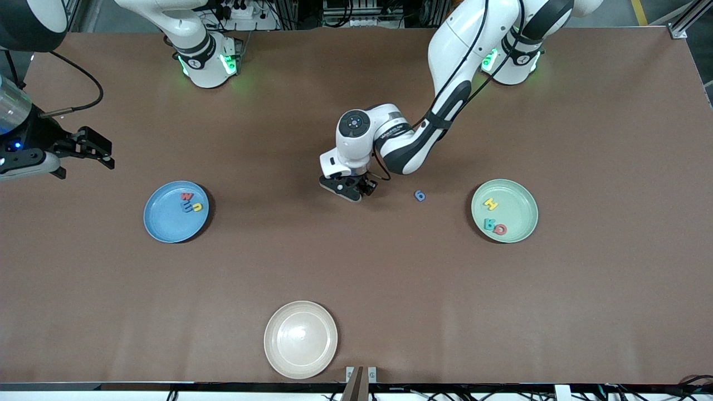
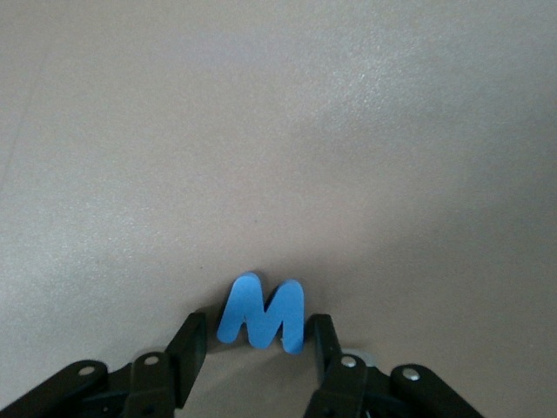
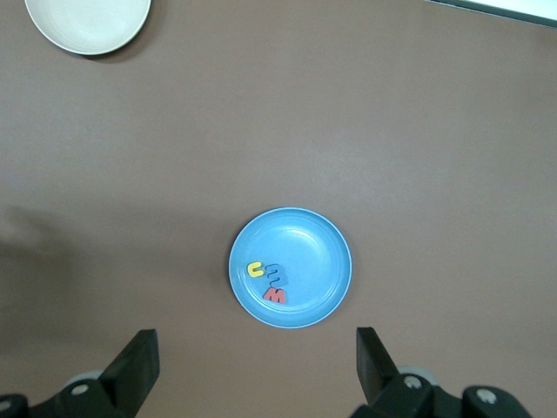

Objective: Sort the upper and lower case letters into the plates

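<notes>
Left tool (image 1: 350,190) low at mid-table, fingers narrowed, right tool (image 1: 83,153) raised, waiting, fingers spread wide

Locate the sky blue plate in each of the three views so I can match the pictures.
Front view: the sky blue plate lies toward the right arm's end of the table, holding three small letters.
Left wrist view: not in it; only the blue M between the left gripper fingers shows.
Right wrist view: the plate sits mid-picture, below the open right gripper.
Shared landmark: the cream-white plate, in the front and right wrist views.
</notes>
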